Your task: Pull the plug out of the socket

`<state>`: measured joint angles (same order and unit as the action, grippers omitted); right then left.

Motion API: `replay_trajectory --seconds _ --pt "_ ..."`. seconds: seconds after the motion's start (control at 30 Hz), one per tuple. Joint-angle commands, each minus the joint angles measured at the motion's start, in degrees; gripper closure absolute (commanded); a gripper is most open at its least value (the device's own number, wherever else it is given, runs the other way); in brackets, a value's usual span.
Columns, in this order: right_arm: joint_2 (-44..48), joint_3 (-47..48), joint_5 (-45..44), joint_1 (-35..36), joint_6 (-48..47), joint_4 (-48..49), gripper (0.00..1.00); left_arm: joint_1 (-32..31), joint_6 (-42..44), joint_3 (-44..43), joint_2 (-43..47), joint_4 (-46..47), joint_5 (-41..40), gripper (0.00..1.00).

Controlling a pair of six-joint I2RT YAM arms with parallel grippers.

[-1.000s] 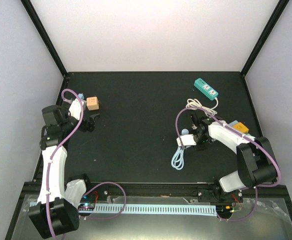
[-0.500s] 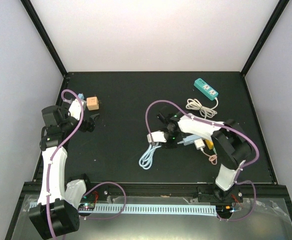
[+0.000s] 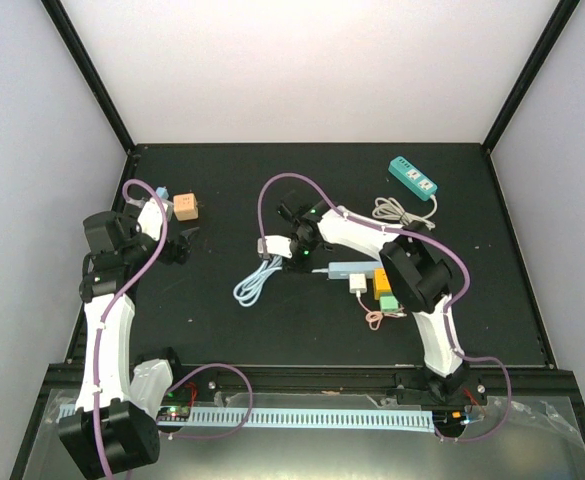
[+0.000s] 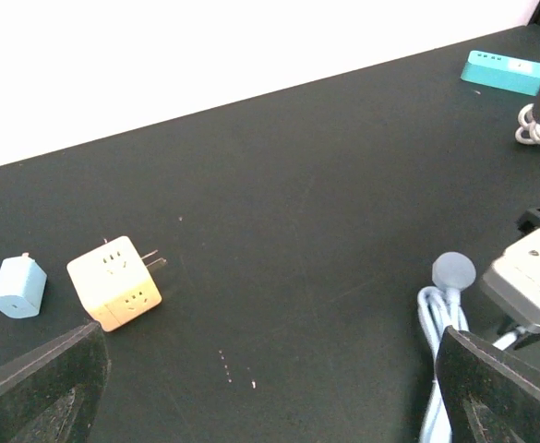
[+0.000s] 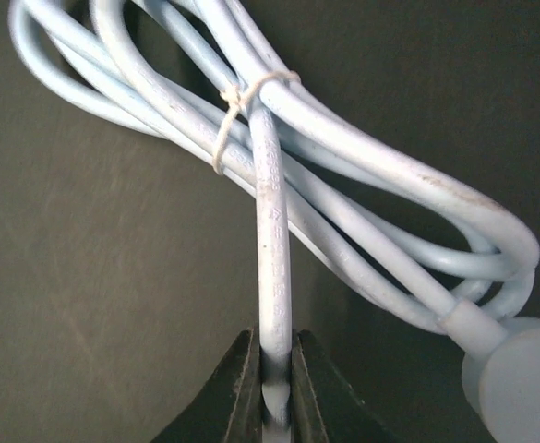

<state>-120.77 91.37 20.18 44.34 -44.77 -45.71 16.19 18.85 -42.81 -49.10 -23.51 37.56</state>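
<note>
A pale blue socket strip (image 3: 350, 267) lies mid-table with a white plug (image 3: 359, 285) at its near side; I cannot tell how deep the plug sits. Its pale blue cable (image 3: 255, 285) is bundled with a tie (image 5: 237, 97) and ends in a round grey plug (image 5: 519, 388), also in the left wrist view (image 4: 453, 270). My right gripper (image 3: 285, 250) is stretched to the left and shut on one strand of this cable (image 5: 276, 346). My left gripper (image 3: 185, 243) hangs open over bare table at the left (image 4: 270, 388), with nothing between its fingers.
An orange-and-green adapter (image 3: 384, 283) and a thin pink cord (image 3: 377, 318) lie by the strip. A teal strip (image 3: 413, 177) and white coiled cable (image 3: 397, 210) are at the back right. An orange cube adapter (image 4: 114, 281) and small blue charger (image 4: 18, 286) sit near my left gripper.
My right arm has swept left across the table, dragging the blue cable bundle; the socket strip and adapters now show behind it. The left arm has not moved.
</note>
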Motion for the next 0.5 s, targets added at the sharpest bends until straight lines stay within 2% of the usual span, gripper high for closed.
replay_trajectory --seconds 0.0,0.13,0.27,0.47 --pt "-3.6 6.1 4.2 1.4 5.0 1.1 0.87 0.4 0.2 -0.2 1.3 1.0 1.4 0.01" --pt "-5.7 8.6 5.6 1.4 7.8 2.5 0.80 0.4 1.4 -0.2 1.6 0.1 2.9 0.01" --pt "-5.0 9.8 5.1 1.4 8.5 1.7 0.60 0.4 5.1 -1.2 1.4 -2.6 4.2 0.01" --pt "2.2 7.1 5.0 -1.1 7.0 -1.1 0.41 0.3 8.4 -0.4 3.0 -4.4 7.9 0.01"
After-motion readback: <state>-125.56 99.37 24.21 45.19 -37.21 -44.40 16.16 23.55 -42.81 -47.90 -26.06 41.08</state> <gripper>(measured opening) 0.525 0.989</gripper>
